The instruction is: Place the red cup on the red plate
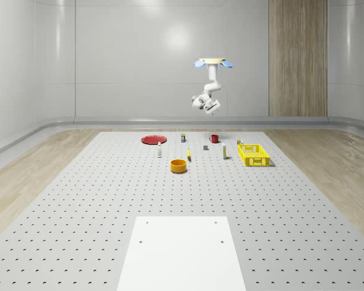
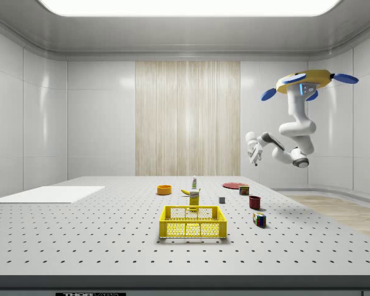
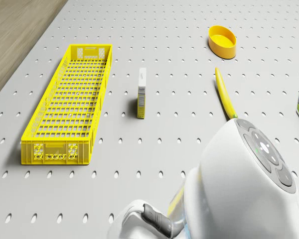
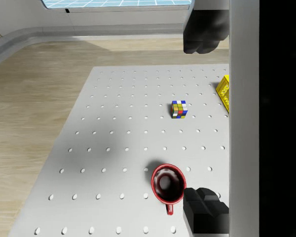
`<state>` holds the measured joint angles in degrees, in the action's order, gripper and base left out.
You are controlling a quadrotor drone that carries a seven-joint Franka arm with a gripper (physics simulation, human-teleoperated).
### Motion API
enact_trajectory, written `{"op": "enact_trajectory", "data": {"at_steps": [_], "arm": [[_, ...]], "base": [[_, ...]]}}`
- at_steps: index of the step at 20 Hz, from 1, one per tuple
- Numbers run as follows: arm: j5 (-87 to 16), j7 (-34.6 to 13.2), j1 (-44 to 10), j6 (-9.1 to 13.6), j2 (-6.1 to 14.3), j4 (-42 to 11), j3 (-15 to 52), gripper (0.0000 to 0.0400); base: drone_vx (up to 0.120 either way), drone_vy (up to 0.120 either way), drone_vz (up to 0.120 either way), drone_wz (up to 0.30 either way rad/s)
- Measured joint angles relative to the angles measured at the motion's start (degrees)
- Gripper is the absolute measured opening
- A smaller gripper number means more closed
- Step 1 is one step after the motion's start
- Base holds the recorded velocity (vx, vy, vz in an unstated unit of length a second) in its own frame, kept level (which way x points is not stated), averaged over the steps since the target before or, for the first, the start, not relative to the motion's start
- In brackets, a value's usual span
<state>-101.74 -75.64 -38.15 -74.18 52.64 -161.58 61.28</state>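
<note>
Pegboard table [image 1: 79,200], drone [image 1: 213,62] hovering, claw [image 4: 202,118] open above empty red cup [image 4: 168,184]

Glossy grey walls [image 1: 109,54], wood panel [image 1: 297,57], perforated table [image 1: 109,206], wooden floor [image 1: 24,176]

Cup [image 1: 214,139] between plate [image 1: 153,140] and crate [image 1: 254,155], drone [image 1: 213,62] above.

The red cup [image 1: 214,139] is seen upright on the perforated table [image 1: 109,200], its mouth open upward and its handle visible, toward the far edge. The red plate [image 1: 153,140] lies flat, well apart, to the whole-scene view's left.
</note>
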Motion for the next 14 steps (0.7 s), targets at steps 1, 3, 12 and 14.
{"op": "enact_trajectory", "data": {"at_steps": [1,3,12,14], "arm": [[-2.6,-1.9,-2.7,1.3,0.7,-1.1,1.5,0.04],[-6.4,-5.1,-7.5,3.5,2.0,-2.5,4.0,0.04],[-11.8,-12.3,-18.4,7.4,6.6,-4.3,9.4,0.04],[-11.9,-13.0,-19.4,7.4,7.4,-4.3,9.9,0.04]], "base": [[0.0,0.0,-0.12,0.0],[0.0,0.0,-0.12,0.0],[0.0,0.049,-0.12,0.0],[0.0,0.12,-0.12,0.0]]}}
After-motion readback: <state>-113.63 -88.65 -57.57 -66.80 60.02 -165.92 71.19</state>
